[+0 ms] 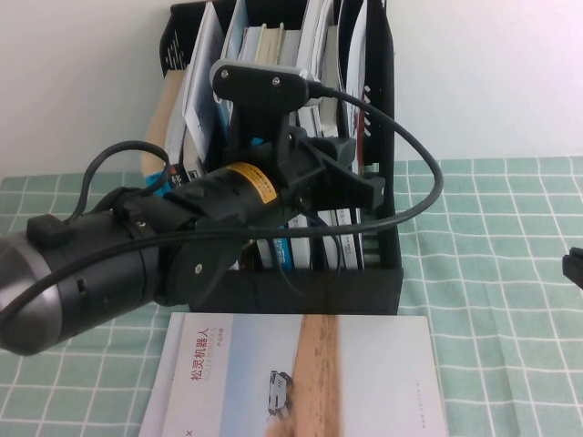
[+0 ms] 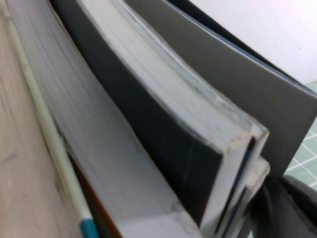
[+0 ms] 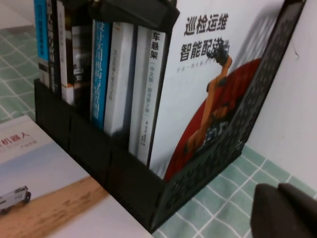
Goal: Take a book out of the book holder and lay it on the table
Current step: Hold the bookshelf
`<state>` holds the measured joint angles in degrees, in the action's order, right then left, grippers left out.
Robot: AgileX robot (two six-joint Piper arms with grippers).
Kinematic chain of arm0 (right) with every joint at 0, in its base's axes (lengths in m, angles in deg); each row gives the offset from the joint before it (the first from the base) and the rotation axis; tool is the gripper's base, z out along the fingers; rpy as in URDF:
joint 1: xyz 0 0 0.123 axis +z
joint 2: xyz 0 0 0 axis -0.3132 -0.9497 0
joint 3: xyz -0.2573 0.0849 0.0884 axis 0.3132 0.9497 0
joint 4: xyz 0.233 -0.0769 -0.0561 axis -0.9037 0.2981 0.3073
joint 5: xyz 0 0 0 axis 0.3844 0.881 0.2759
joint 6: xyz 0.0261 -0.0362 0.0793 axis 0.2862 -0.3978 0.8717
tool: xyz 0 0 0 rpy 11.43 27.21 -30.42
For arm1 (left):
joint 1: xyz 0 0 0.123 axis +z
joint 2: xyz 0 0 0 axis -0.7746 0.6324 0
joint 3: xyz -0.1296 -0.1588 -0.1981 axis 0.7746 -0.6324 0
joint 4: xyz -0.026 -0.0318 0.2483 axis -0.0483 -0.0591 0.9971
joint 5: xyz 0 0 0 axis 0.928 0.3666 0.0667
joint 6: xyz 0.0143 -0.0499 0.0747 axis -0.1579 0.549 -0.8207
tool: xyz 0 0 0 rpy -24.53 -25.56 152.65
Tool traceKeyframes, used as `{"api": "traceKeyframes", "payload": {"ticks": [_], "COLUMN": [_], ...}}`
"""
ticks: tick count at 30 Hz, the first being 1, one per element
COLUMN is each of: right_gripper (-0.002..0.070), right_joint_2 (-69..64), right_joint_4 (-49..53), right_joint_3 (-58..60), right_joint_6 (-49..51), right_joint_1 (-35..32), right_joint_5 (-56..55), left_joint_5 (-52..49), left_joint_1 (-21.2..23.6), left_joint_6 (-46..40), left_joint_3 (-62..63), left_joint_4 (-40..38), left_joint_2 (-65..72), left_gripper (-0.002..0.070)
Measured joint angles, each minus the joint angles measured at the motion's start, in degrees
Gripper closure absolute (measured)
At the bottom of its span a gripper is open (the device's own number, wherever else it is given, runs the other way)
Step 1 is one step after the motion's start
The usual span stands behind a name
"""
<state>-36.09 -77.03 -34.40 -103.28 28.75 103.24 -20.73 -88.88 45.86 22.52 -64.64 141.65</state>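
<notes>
So the surface is covered by a pale green check cloth, and the black book holder is parked at its back edge against the white wall. The book, white cover with the dark red shape and orange robot arm, is stood upright in the end compartment on the robot's right side, long axis vertical, cover turned outward to the mesh side wall, spine toward the low front wall. A pale book with a tan stripe and little white car is laid flat on the cloth just in front of the holder. The left gripper is reached in among the middle books; whether its fingers are open can't be told. The right gripper is only glimpsed at the surface's right edge, fingers pressed together, nothing held.
</notes>
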Motion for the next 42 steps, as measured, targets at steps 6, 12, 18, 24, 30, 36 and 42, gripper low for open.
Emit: {"api": "traceKeyframes", "payload": {"ticks": [6, 12, 18, 24, 30, 36, 42], "right_gripper": [0.0530, 0.0390, 0.0376, 0.0374, 0.0374, 0.0432, 0.0510], "right_joint_2": [-7.23, -15.23, -21.89, -27.34, -30.03, -30.23, -30.31], "right_joint_4": [-3.26, -3.38, -2.83, -3.66, -2.60, 15.90, 20.20], "right_joint_3": [-3.12, -5.93, -6.18, -8.74, -11.35, -11.49, -11.61], "right_joint_6": [-7.12, -7.54, -4.34, -13.43, -8.33, 12.86, 19.57], "right_joint_1": [0.13, 0.13, 0.13, 0.13, 0.13, 0.13, 0.13], "right_joint_5": [6.72, 14.83, 7.58, 9.69, 13.97, 0.68, -20.80], "left_joint_5": [3.08, 5.59, 7.83, 9.65, 11.20, 11.41, 11.51], "left_joint_1": [0.00, 0.00, 0.00, 0.00, 0.13, 0.15, 0.15], "left_joint_6": [2.04, 6.40, 8.12, 10.14, 11.91, 12.57, 13.06], "left_joint_3": [0.00, 0.00, 0.00, 0.00, 0.00, 0.00, 0.00], "left_joint_4": [-0.33, -0.33, -0.33, -0.39, -0.53, -0.62, -0.67], "left_joint_2": [0.13, 0.13, 0.13, 0.13, 0.13, 0.13, 0.13], "left_gripper": [0.0678, 0.0678, 0.0678, 0.0678, 0.0678, 0.0678, 0.0678]}}
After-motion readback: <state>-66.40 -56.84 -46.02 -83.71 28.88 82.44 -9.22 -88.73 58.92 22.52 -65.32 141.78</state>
